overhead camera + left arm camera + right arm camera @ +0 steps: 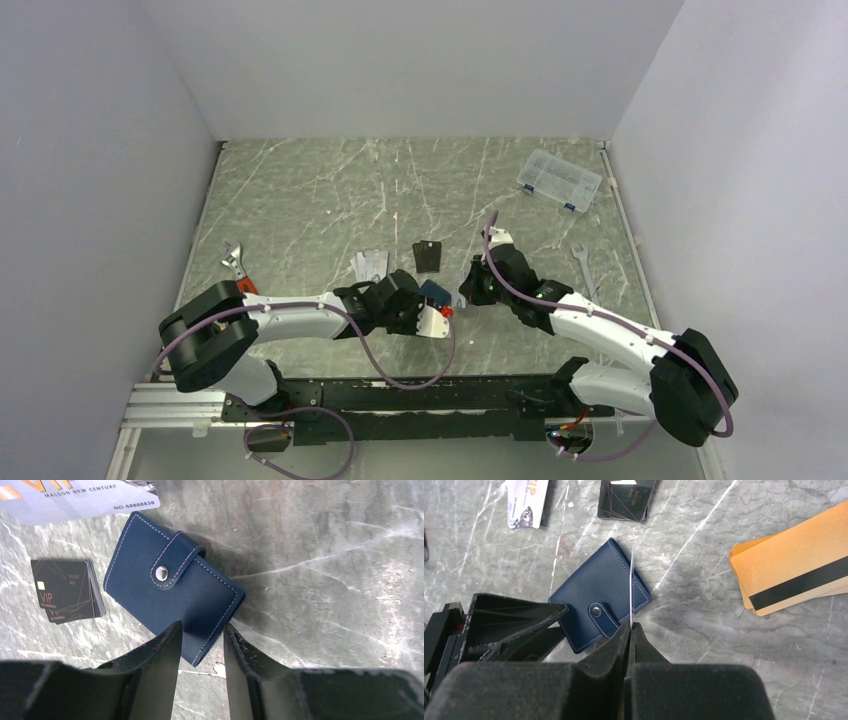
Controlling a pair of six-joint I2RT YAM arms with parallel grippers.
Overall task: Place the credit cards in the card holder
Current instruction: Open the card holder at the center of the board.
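Observation:
The navy card holder lies closed on the marble table, its snap tab fastened. My left gripper stands open, and the holder's near corner sits between its fingers. My right gripper is shut on a thin white credit card, seen edge-on and standing upright over the card holder. Orange-gold credit cards with a dark stripe lie to the right. A silver credit card lies beyond the holder. In the top view both grippers meet at the card holder.
A small stack of black VIP cards lies behind the holder. A clear plastic box sits at the back right. One wrench lies at the left, another at the right. Walls enclose the table.

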